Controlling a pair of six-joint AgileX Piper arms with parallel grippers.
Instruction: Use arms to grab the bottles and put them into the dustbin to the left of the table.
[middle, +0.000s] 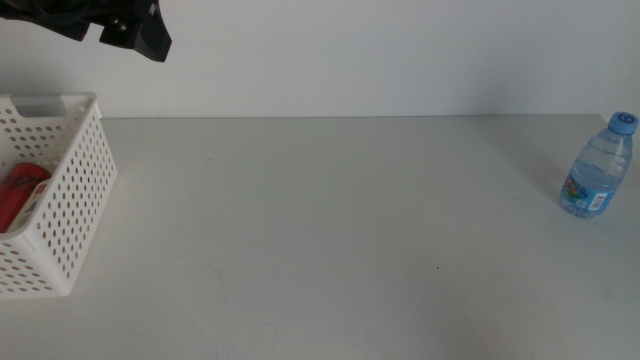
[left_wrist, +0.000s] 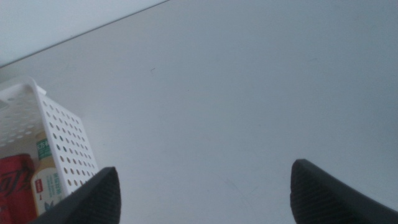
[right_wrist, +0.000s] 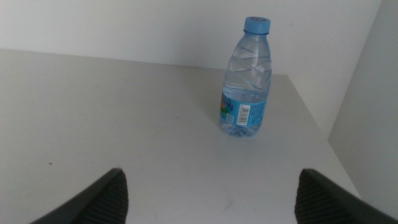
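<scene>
Nearest the camera in the middle view it's just bare table (middle: 330, 230), light grey, w/ a tiny dark speck sitting right of center.

Left edge: the dustbin (middle: 75, 190) is sitting on the table, white perforated basket, handle slot near the rim. The red soda can (middle: 20, 192) is lying inside it, only partly showing over the wall. Left wrist cam is showing more: the can (left_wrist: 15, 190) is lying right next to the yellow-liquid bottle (left_wrist: 46, 180), both inside the dustbin (left_wrist: 68, 140), touching or nearly so, can't say which.

Left gripper (left_wrist: 205, 193) is hanging up in the air beside the dustbin and above the table, jaws spread wide, nothing between them. In the middle view it's only poking in as a black chunk (middle: 135, 30) at the top left corner, above the dustbin.

Right gripper (right_wrist: 211, 196) is also gaping wide, holding nothing, pointing across the table at the water bottle (right_wrist: 247, 78). It's not showing in the middle view at all.

Farthest: the water bottle (middle: 600, 168) is standing upright near the far right edge of the table, blue cap on, blue label w/ barcode, well apart from the dustbin and from both grippers. White wall is running behind everything.
</scene>
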